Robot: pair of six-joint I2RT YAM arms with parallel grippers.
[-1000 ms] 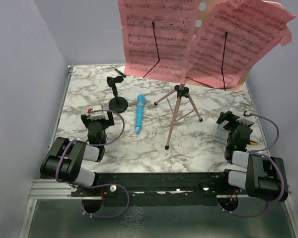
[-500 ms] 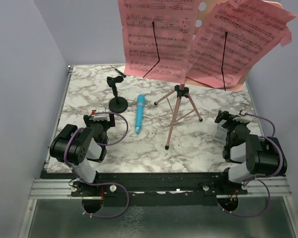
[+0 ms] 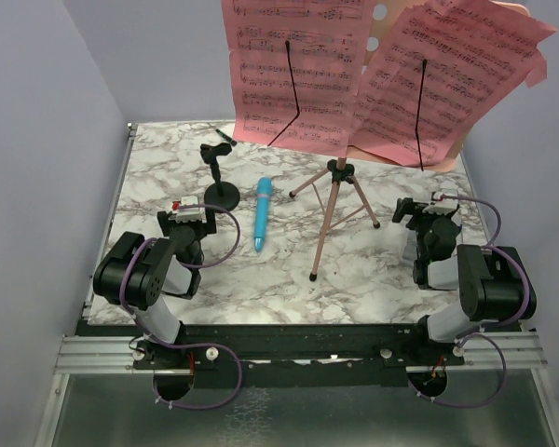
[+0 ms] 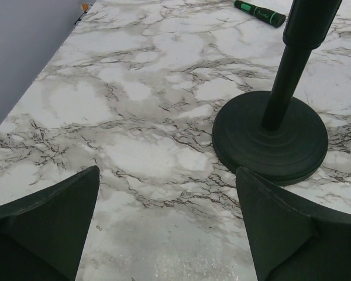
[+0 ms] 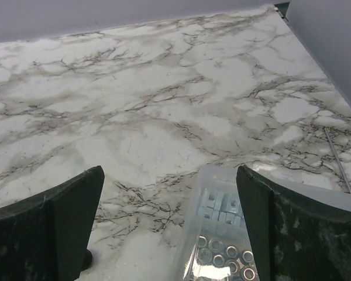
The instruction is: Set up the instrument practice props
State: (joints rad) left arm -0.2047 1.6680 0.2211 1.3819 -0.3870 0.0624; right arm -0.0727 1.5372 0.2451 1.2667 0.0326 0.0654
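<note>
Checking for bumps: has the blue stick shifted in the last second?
No. The blue stick lies just right of the black stand, as before.

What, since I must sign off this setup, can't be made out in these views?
Top view: music stand, desk mostly hidden behind the pink pages; their tops cut by the upper edge.
Left wrist: black round-based stand, top cut off.
Right wrist: clear box of nuts, cut by the lower edge.
</note>
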